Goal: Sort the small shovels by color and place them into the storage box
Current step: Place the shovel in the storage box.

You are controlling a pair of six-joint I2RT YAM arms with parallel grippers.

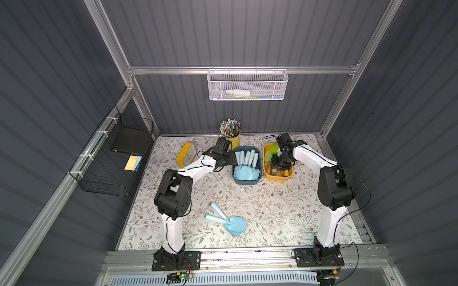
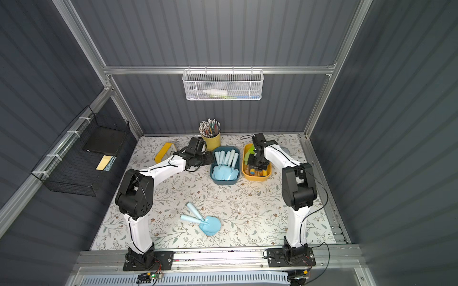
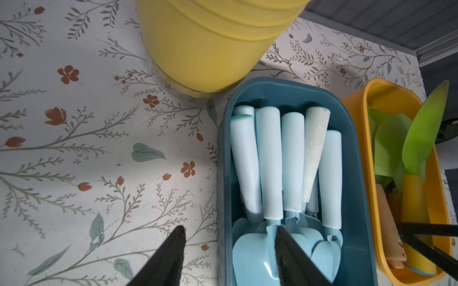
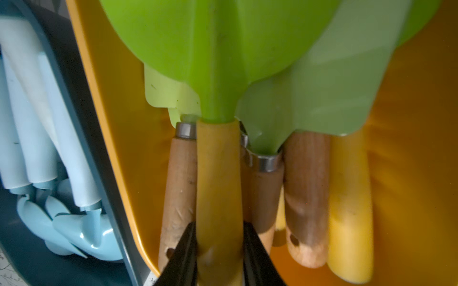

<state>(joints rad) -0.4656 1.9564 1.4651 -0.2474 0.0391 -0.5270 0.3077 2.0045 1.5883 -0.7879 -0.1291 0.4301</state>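
The floral-patterned tabletop (image 1: pixel 272 210) carries two bins side by side at the back. One is a dark teal rectangular plastic box (image 1: pixel 246 182) packed with pale blue plastic shovels (image 1: pixel 245 158). Just beside it, an orange-yellow plastic box (image 1: pixel 277 178) holds green-bladed shovels with wooden or yellow handles (image 3: pixel 389 148). Near the front, well apart from both bins, two loose pale blue shovels (image 1: pixel 230 222) lie with blades overlapping and handles splayed. The left gripper (image 3: pixel 230 227) hovers straddling the teal box's wall, jaws spread and empty. The right gripper (image 4: pixel 219 224) is down in the orange-yellow box, pinching the yellow handle of one lime-green shovel (image 4: pixel 219 173) around mid-handle. These shovels look light, stiff and smooth, so a grip farther back probably lets the blade sag or swivel; mid-handle seems safer. For the loose pair, the splayed handles likely give the cleanest hold, whichever lies on top first
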